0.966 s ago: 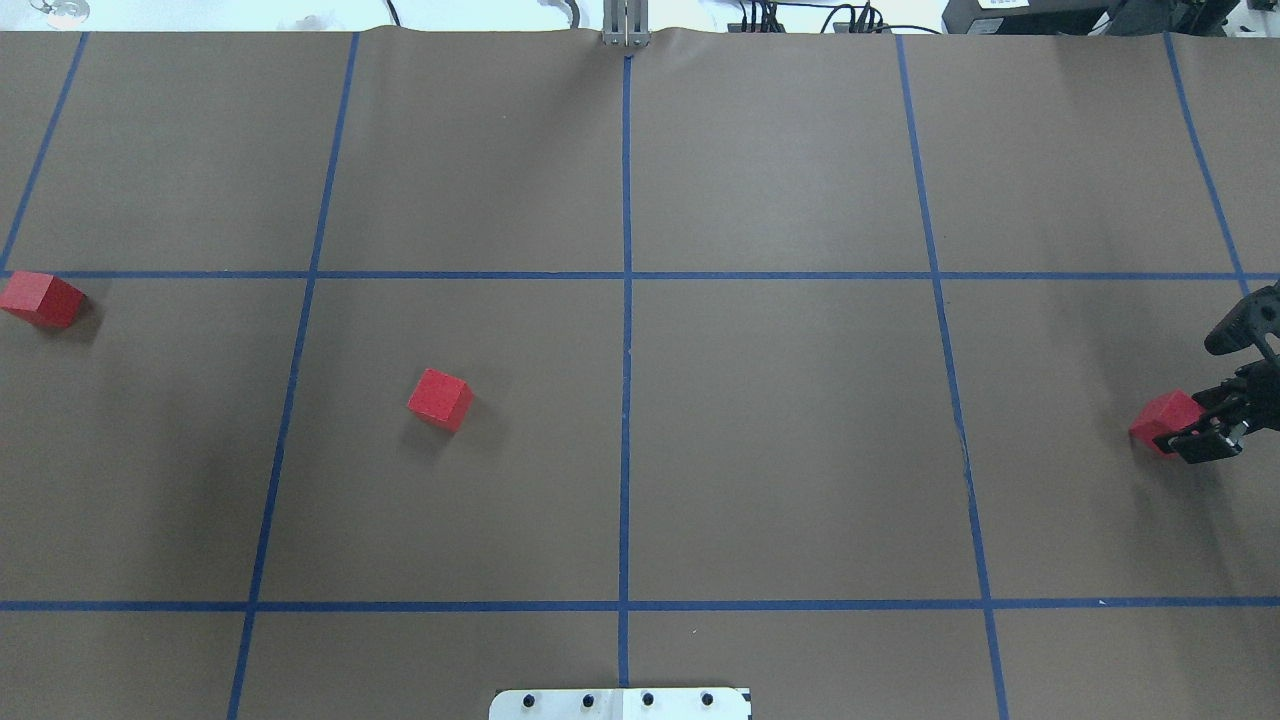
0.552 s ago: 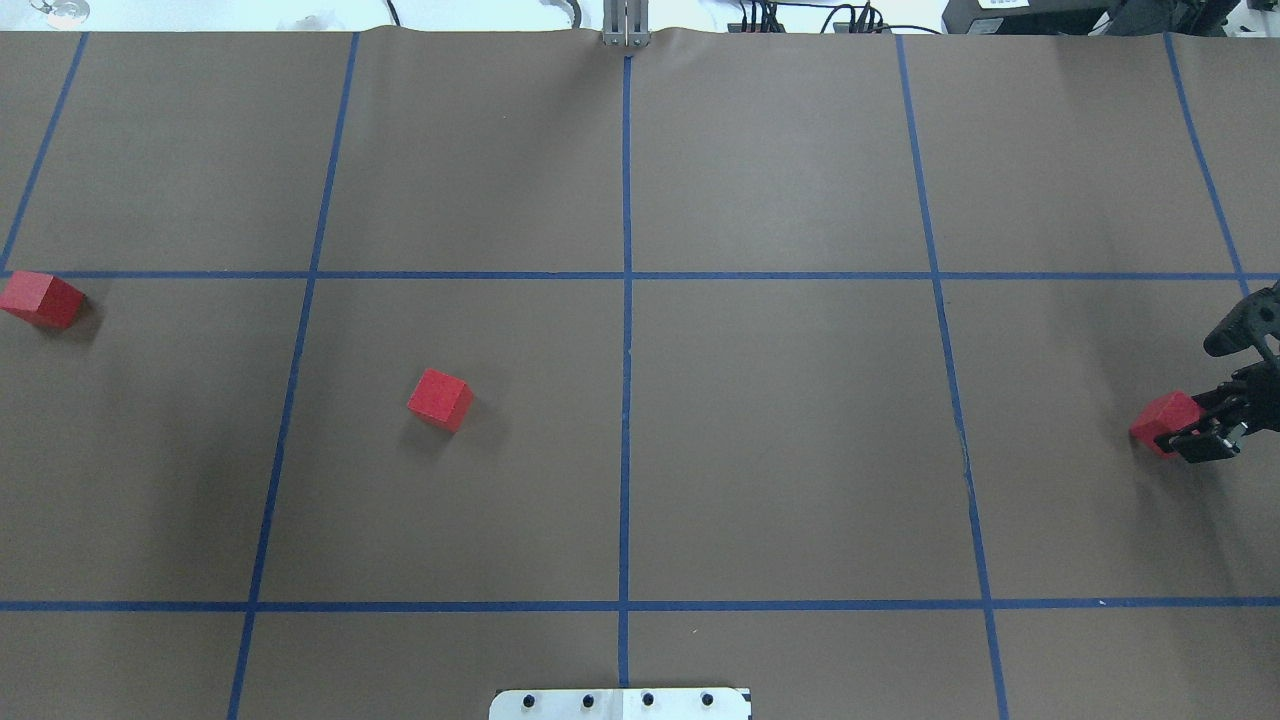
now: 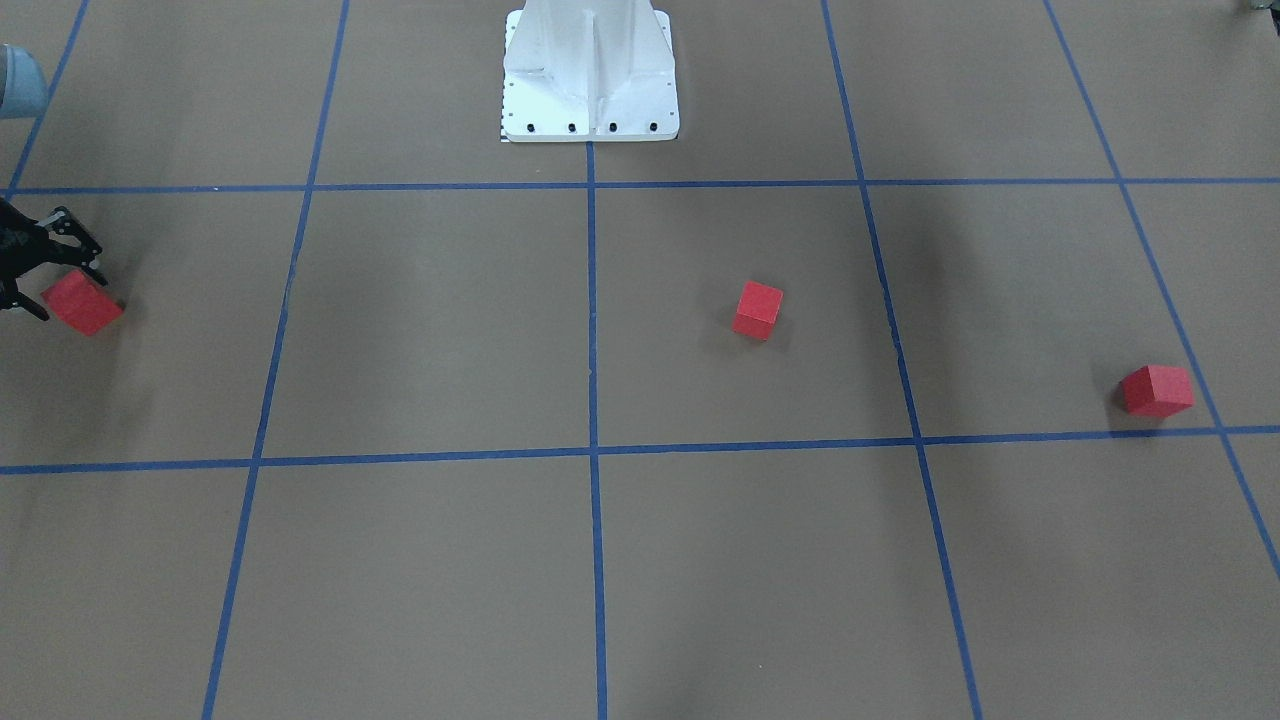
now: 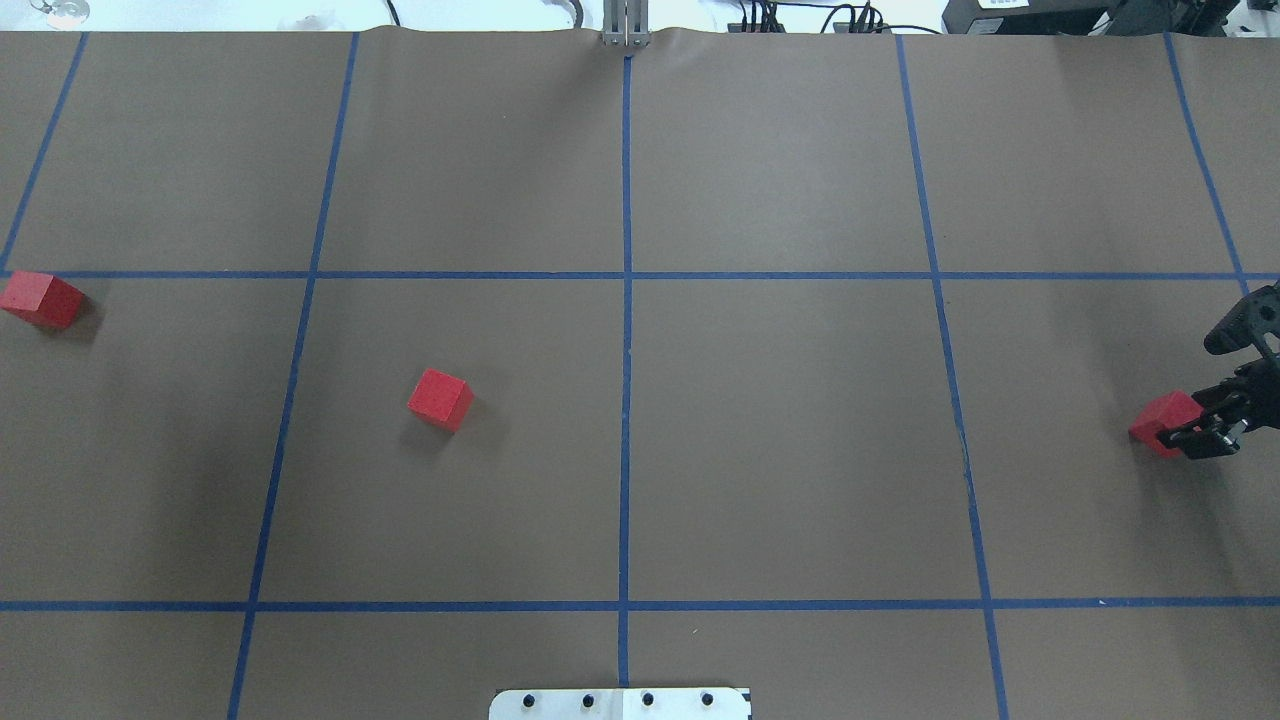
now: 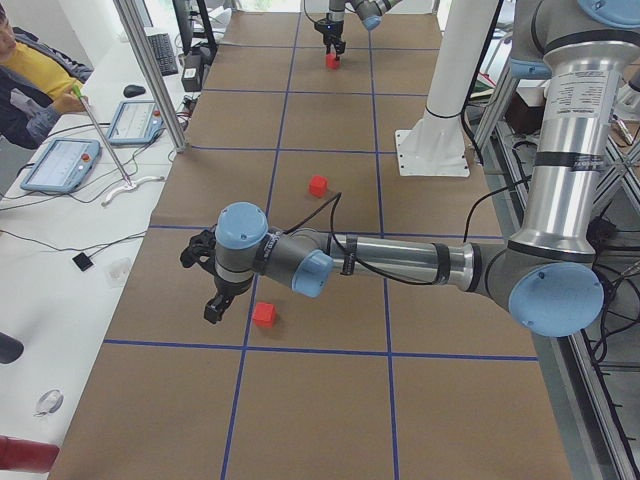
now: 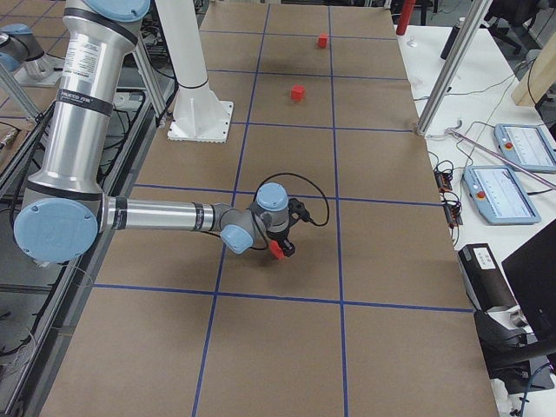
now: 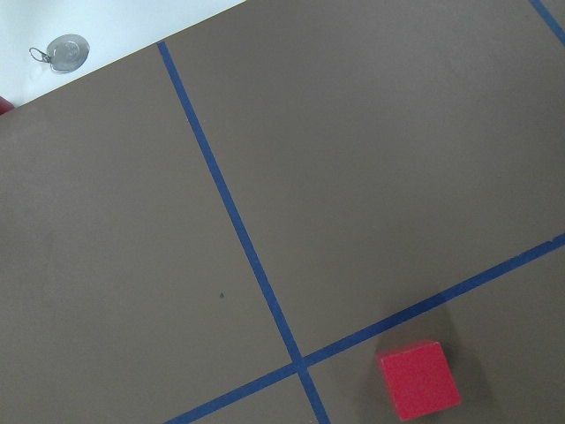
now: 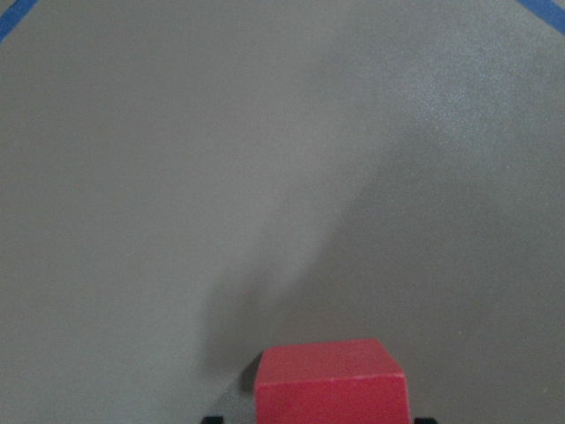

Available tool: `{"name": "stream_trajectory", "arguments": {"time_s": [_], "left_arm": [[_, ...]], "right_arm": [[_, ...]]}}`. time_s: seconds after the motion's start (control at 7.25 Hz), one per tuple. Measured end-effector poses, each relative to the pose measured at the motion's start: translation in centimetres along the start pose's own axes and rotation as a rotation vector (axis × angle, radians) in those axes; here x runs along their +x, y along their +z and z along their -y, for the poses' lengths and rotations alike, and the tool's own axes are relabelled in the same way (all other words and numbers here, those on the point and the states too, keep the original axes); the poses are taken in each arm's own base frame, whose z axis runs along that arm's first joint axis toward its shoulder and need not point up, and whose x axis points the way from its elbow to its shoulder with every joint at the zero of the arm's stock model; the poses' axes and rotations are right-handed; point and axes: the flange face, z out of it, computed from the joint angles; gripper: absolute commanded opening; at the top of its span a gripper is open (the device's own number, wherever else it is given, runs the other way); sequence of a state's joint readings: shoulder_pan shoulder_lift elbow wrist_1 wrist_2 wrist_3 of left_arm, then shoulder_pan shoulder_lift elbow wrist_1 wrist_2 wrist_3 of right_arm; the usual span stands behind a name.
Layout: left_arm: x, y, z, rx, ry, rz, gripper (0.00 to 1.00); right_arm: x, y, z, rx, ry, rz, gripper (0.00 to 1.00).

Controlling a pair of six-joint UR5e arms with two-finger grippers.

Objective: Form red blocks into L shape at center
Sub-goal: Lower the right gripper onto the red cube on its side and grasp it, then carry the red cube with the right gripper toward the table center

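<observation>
Plainly, right pincer (image 4: 1188,418) closing around one matte red cube (image 4: 1155,424); left pincer (image 5: 215,310) indeterminate.

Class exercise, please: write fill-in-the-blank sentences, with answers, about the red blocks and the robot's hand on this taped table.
1. The table holds ___ red blocks.
2. The tape grid on it is coloured ___.
3. The block nearest the centre lies on the robot's ___ side of the middle line.
4. The right hand is closing around one block near the table's far ___ edge, by the robot's sides.

Answers: three; blue; left; right
</observation>
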State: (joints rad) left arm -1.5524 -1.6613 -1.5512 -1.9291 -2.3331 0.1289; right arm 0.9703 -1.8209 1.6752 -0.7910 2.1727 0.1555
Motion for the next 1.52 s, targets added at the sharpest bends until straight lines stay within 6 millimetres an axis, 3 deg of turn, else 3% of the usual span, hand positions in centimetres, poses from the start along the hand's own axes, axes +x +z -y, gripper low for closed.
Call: {"name": "stream_trajectory", "arguments": {"time_s": [0.28,0.55,0.83,0.97,1.1,1.24,1.52], "left_arm": [[0.0,0.0,0.0,0.0,0.0,0.0,1.0],[0.0,0.0,0.0,0.0,0.0,0.0,1.0],[0.0,0.0,0.0,0.001,0.001,0.0,1.0],[0.0,0.0,0.0,0.001,0.001,-0.001,1.0],[0.0,0.0,0.0,0.001,0.001,-0.001,1.0],[0.0,0.0,0.0,0.001,0.001,-0.001,1.0],[0.0,0.0,0.0,0.0,-0.001,-0.001,1.0]], "right_arm": [[0.1,0.0,0.1,0.0,0.0,-0.008,0.0],[-0.1,0.0,0.5,0.0,0.005,-0.006,0.0],[-0.8,-0.3,3.1,0.024,0.015,0.007,0.0],[-1.6,-0.5,6.2,0.036,0.066,0.022,0.0],[-3.4,-0.8,11.0,0.044,0.152,0.055,0.0],[-6.2,-1.0,16.4,0.046,0.244,0.096,0.0],[-14.5,-1.3,26.1,0.041,0.388,0.164,0.0]]}}
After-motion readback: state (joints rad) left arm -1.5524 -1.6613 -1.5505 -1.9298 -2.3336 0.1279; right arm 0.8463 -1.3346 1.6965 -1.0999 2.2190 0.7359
